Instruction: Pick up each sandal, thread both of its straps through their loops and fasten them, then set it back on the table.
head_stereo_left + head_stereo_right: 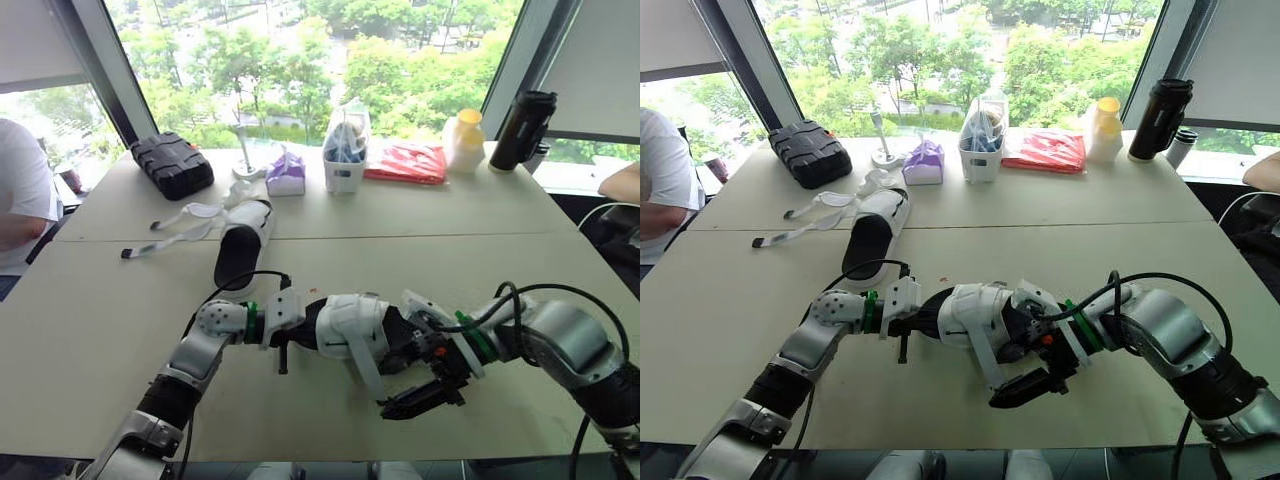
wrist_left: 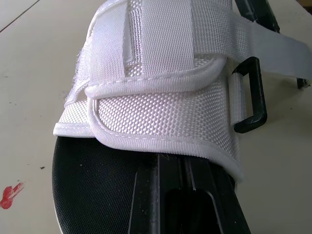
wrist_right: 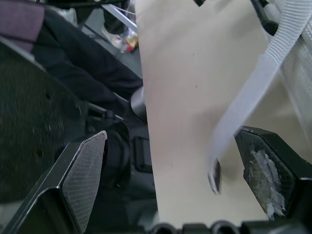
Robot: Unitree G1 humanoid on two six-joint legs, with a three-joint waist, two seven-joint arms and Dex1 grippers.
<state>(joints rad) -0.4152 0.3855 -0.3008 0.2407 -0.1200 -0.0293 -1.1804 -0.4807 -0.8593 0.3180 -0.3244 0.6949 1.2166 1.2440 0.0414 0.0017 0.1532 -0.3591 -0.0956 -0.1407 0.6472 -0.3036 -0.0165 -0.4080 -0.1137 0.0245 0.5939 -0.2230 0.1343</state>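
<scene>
One white woven sandal [image 1: 350,328] with a black sole is held low over the table between my arms. My left gripper [image 1: 297,325] is shut on its sole end; the left wrist view shows the fingers [image 2: 146,195] clamped against the black sole below the white upper [image 2: 165,102], with a black loop [image 2: 251,102] at the side. My right gripper [image 1: 420,400] is open beside the sandal. A loose grey-white strap [image 3: 253,92] hangs between its fingers [image 3: 83,170] without being pinched. The second sandal [image 1: 243,245] lies on the table farther back, its straps [image 1: 175,230] spread loose.
Along the window edge stand a black case [image 1: 172,165], a purple tissue box [image 1: 286,172], a white caddy [image 1: 345,150], a red bag [image 1: 405,162], a yellow-capped bottle [image 1: 464,140] and a black flask [image 1: 522,130]. A person [image 1: 20,200] sits at far left; an arm [image 1: 620,185] shows at far right.
</scene>
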